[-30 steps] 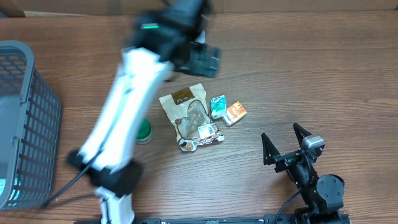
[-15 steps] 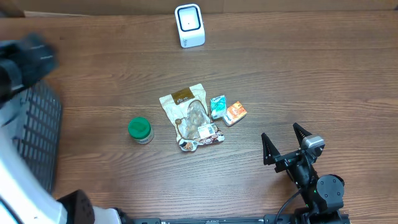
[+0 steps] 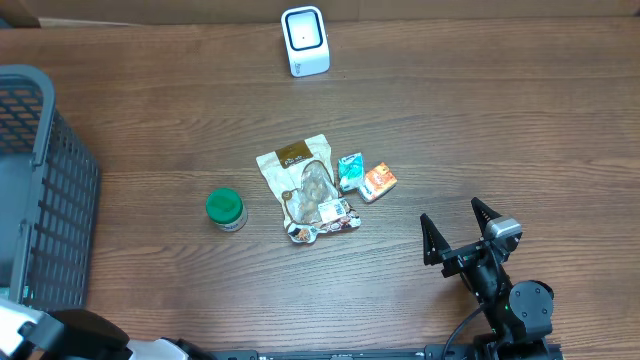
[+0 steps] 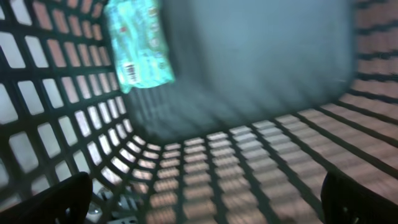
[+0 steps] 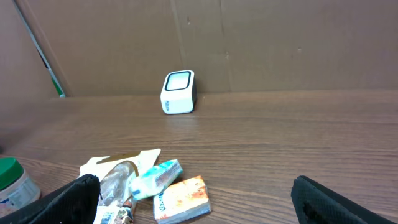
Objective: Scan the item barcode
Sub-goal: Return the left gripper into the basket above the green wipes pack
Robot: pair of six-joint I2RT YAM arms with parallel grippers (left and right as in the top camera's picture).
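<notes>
a: where are the two hands?
b: the right hand point(image 3: 449, 212) rests low near the desk's point(image 3: 500, 120) front right edge, fingers spread wide, holding nothing. the left hand point(image 4: 205, 199) is also spread wide and empty, looking down into the grey mesh basket point(image 3: 70, 200) at the left.
a: and the things to scan?
b: a brown pouch point(image 3: 305, 188), a teal packet point(image 3: 349, 171) and an orange packet point(image 3: 378, 181) lie close together mid-desk, with a green-lidded jar point(image 3: 225, 209) near their left. the white scanner point(image 3: 305, 40) stands at the far edge. a pale teal wrapper point(image 4: 137, 43), its barcode showing, lies inside the basket.
</notes>
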